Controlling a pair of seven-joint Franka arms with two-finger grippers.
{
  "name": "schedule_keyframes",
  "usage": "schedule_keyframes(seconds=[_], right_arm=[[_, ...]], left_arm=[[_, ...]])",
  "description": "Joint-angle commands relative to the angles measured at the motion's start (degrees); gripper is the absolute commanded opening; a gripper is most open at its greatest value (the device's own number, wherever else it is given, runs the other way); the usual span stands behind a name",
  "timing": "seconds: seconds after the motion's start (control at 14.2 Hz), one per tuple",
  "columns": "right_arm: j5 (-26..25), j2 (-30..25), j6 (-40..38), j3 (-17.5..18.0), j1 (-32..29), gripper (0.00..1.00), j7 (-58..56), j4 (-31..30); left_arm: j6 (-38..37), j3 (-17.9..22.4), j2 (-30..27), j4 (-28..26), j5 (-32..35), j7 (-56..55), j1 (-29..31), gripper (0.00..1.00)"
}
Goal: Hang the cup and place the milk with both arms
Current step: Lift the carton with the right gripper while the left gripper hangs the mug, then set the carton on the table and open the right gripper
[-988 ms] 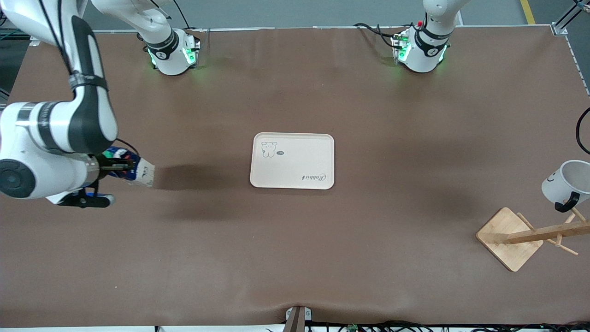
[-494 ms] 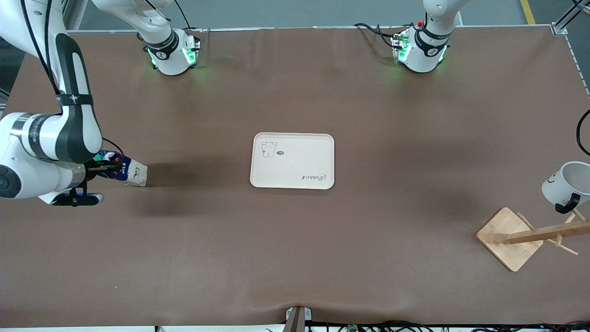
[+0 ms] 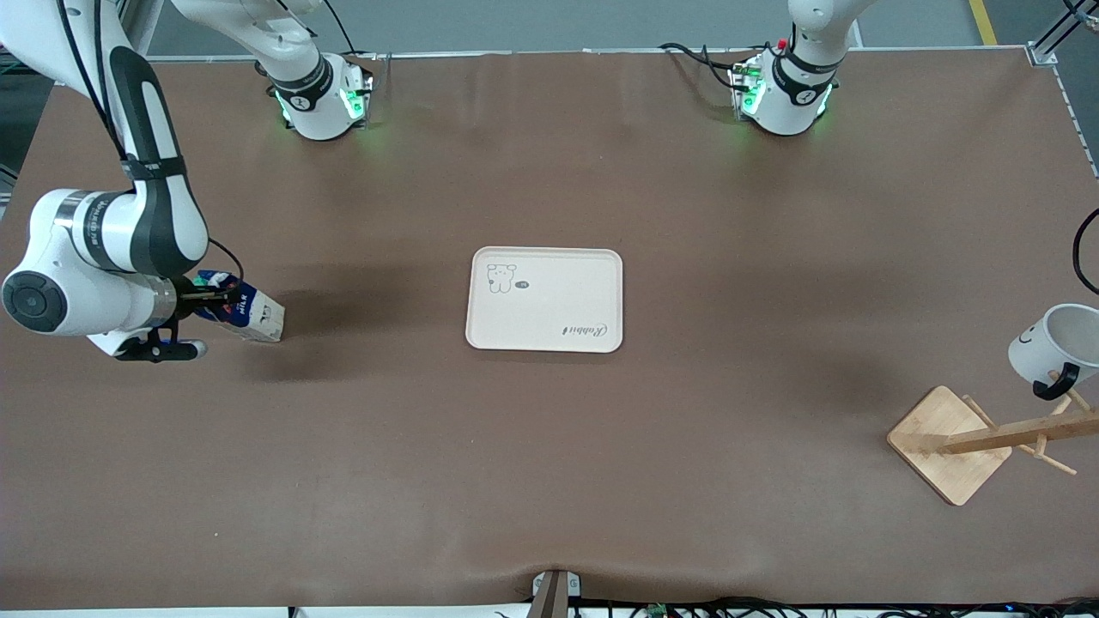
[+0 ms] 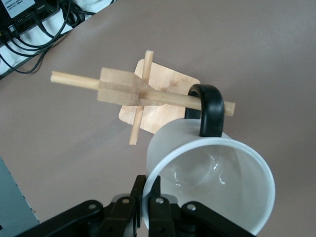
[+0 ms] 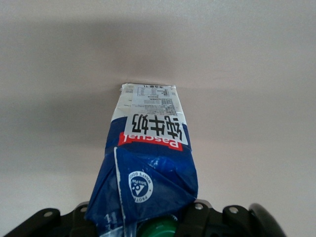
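Observation:
The white cup [image 3: 1059, 344] with its black handle [image 3: 1055, 383] and smiley face hangs in the air over the wooden rack [image 3: 987, 439] at the left arm's end of the table. In the left wrist view my left gripper [image 4: 146, 197] is shut on the cup's rim [image 4: 163, 158], and the handle [image 4: 210, 111] lies across a rack peg [image 4: 168, 97]. My right gripper [image 3: 202, 302] is shut on the top of the dark-blue and white milk carton [image 3: 245, 316], standing on the table at the right arm's end. The right wrist view shows the carton [image 5: 148, 163] and its green cap [image 5: 158, 228].
A cream tray [image 3: 544, 299] with a bear drawing lies in the middle of the table. The rack's square wooden base [image 3: 940, 442] sits near the table's edge at the left arm's end. A black cable [image 3: 1083, 245] hangs at that end.
My right gripper has moved with the milk carton, first toward the table's end, then back a little toward the tray. The cup has sunk slightly toward the rack.

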Motion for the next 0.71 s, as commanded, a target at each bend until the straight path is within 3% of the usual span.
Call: schedule_keyframes(seconds=[0.0,0.07,0.14,0.21,0.28,0.64], right_arm=[[-1.19,-0.83,0.95,1.12,-0.67,0.0,-0.35,-2.95],[-1.19,-0.83,0.87,1.12,-0.67,0.0,-0.35,-2.95],[-1.19,-0.91,0.78,1.12,-0.5,0.4,-0.35,-2.95],[-1.19,-0.92,0.78,1.21,-0.5,0.9,-0.35,-2.87],[-1.1,-1.0,0.78,1.3,-0.5,1.0,-0.35,-2.69],[-0.84,-0.92,-3.87,1.47,-0.32,1.0,-0.79,0.99]], left_arm=[[-0.38,0.01,0.54,1.78,0.73,0.78,-0.27,1.0],[-0.38,-0.08,0.72,2.3,0.65,0.69,-0.45,1.0],[-0.38,-0.08,0.81,2.39,0.65,0.69,-0.45,1.0],[-0.9,-0.08,0.46,2.4,0.56,0.69,-0.45,1.0],[-1.17,-0.51,0.2,2.4,0.3,0.51,-0.45,1.0],[-9.16,-4.03,-2.88,2.31,0.21,-15.99,-1.95,1.0]])
